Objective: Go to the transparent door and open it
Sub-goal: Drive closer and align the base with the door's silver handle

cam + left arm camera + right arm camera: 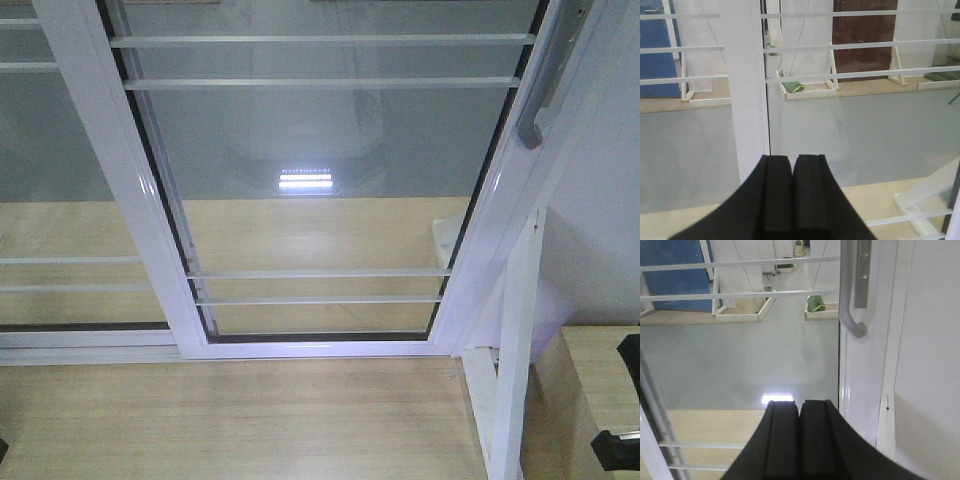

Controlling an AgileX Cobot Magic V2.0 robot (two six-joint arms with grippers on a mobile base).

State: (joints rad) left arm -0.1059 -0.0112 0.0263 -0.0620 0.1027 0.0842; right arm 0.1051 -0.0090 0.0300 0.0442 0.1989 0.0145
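The transparent door (330, 140) fills the front view, a white-framed glass panel with thin horizontal white bars. Its curved grey metal handle (545, 90) is on the right stile at the top right. In the right wrist view the handle (849, 300) hangs above and to the right of my right gripper (800, 404), which is shut, empty and short of it. My left gripper (792, 159) is shut and empty, facing the white vertical stile (746, 90) where the two glass panels meet. The black parts at the front view's lower right edge (628, 400) seem to belong to my right arm.
A handle-less white-framed glass panel (60, 150) overlaps the door on the left. A white upright post (515, 340) and a light wooden block (590, 390) stand at the lower right. Wood floor (250, 420) leads to the door's bottom track (90, 345). A white wall (935, 340) is on the right.
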